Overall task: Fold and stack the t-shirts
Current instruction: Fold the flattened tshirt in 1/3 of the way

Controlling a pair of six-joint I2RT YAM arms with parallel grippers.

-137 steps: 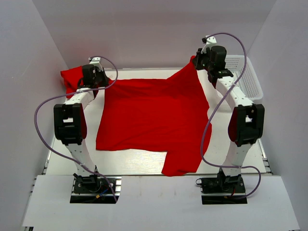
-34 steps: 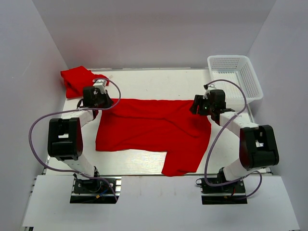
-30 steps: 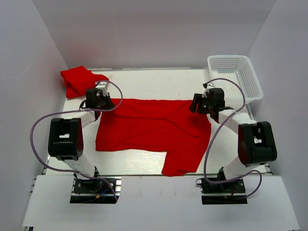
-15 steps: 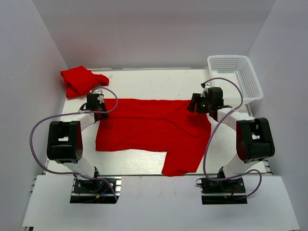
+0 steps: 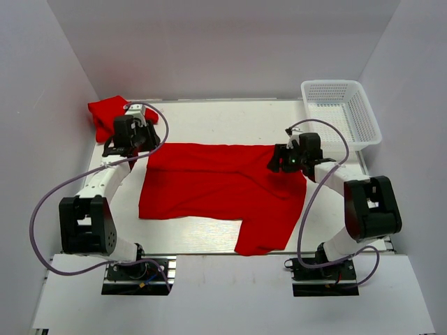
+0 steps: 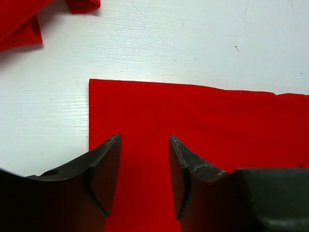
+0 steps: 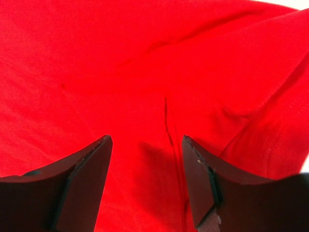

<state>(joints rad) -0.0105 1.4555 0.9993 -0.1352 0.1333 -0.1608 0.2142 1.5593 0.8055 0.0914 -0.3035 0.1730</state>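
T-shirt [image 5: 216,185] spread flat, left jaws parted and empty over its corner, right jaws likewise.

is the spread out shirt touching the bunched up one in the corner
Apart. The left wrist view shows a strip of bare table between the spread shirt and the bunched shirt.

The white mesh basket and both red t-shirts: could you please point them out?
white mesh basket [image 5: 334,105], top external view, bare floor.
crumpled red t-shirt [image 5: 102,113], top external view, bunched middle.
spread red t-shirt [image 5: 216,183], top external view, middle of body.
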